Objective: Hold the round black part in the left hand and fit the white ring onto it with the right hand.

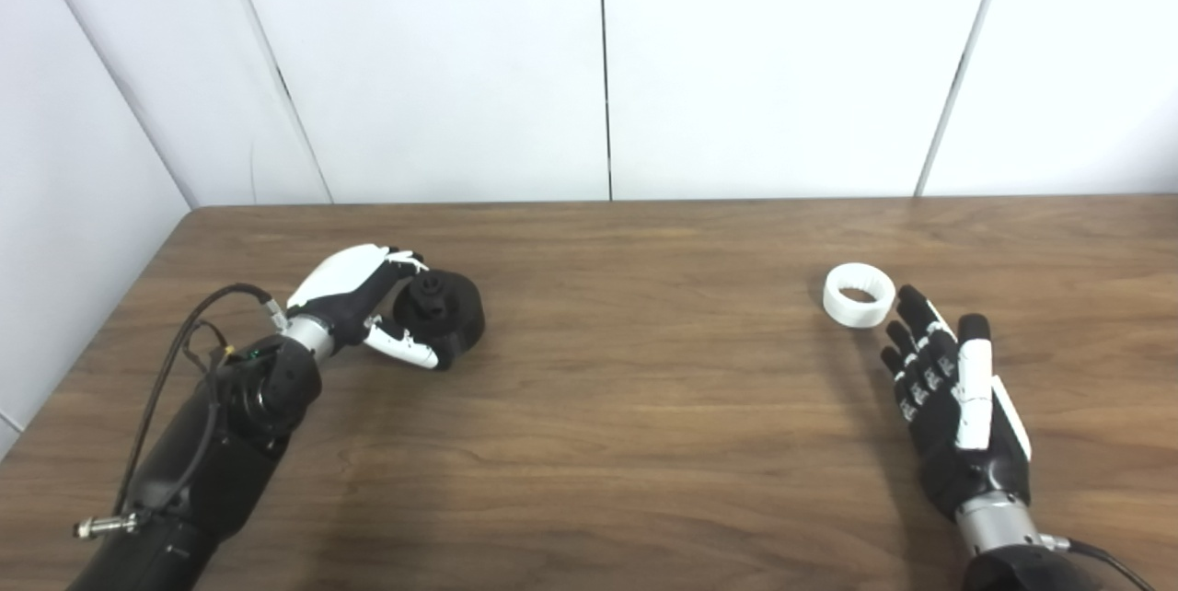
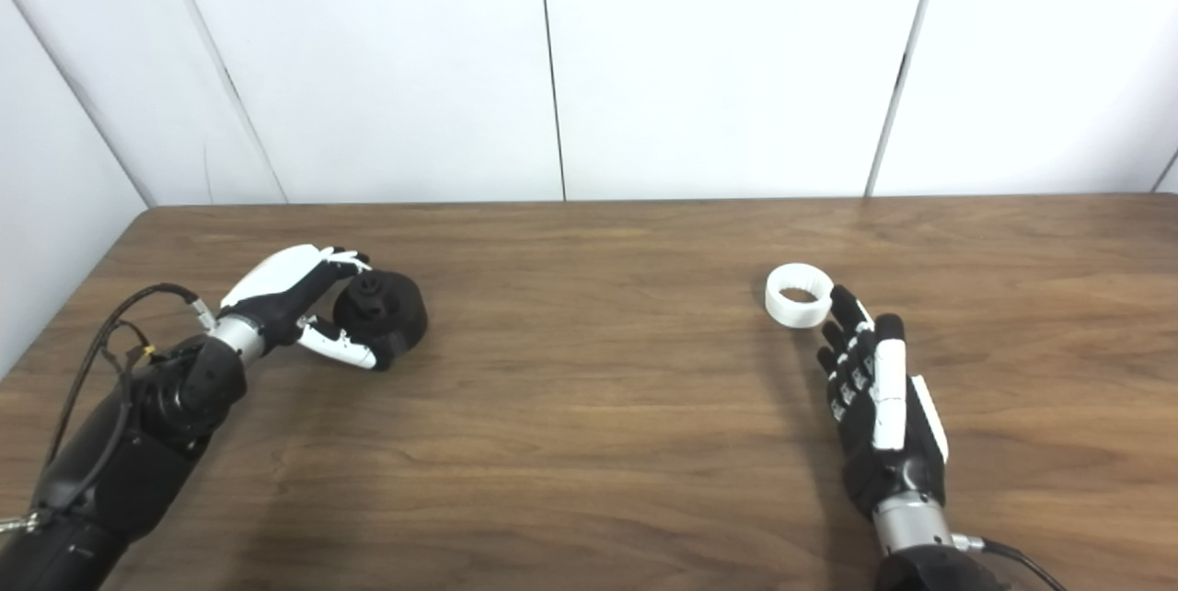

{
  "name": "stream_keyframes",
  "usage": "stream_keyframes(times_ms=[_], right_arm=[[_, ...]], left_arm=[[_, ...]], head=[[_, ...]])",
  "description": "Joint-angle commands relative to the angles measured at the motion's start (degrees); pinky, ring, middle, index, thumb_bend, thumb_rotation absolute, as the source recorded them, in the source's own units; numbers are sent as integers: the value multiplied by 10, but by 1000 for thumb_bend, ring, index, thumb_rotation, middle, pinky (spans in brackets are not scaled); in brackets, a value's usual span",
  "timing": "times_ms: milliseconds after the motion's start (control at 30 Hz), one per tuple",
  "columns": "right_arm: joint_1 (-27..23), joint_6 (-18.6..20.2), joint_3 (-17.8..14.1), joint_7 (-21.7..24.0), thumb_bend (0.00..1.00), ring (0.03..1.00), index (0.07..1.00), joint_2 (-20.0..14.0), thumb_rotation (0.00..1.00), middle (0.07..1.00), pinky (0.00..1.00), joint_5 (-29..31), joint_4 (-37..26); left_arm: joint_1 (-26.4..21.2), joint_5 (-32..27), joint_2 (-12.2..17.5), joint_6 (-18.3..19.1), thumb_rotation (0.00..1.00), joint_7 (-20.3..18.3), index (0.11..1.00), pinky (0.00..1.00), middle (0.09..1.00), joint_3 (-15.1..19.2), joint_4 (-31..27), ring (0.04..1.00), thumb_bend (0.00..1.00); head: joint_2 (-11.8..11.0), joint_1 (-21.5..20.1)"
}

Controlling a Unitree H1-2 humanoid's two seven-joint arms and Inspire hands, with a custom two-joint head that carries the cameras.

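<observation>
A wooden table [image 1: 607, 407] is shown from above, backed by white wall panels [image 1: 773, 57]. At the left side of the table, the round black part [image 1: 442, 313] is seen resting on the tabletop, its raised central hub directed upward and slightly toward the left hand [image 1: 354, 301]. The left hand is curled about this part: its fingers [image 1: 405, 260] are arched over the far side and top of the part, while the thumb [image 1: 405, 347] is laid against the near side, so that the part is enclosed between them. Whether the part is lifted clear of the surface cannot be told; it appears seated on the wood. Black cables [image 1: 184, 342] are looped beside the left forearm. At the right side, well apart from the black part, the white ring [image 1: 859, 295] is seen lying flat on the table with its opening upward. The right hand [image 2: 874, 407] is held raised and short of the ring with nothing in it, its fingers [image 1: 920, 333] extended and slightly spread, the tips directed toward the ring. The foremost fingertip is seen just beside the ring's right edge, but is held well above the tabletop, not touching the ring.
</observation>
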Motion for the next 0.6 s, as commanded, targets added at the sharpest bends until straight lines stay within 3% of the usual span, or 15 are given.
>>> stream_keyframes(times_ms=[0,433,567], right_arm=[[-15,-12,1,1,650,987,929,0,1000,984,1000,-4,-22],[-17,-6,-1,-1,661,975,929,0,1000,975,1000,-2,-27],[-16,-6,1,-2,663,974,926,-1,1000,975,1000,-2,-28]], left_arm=[[-17,1,12,3,309,-2,694,930,940,7,-25,1000,771],[1,0,9,5,302,-26,687,924,936,0,-71,1000,759],[9,8,7,10,309,-41,696,974,944,-8,-95,1000,750]], head=[[0,1],[6,2],[8,3]])
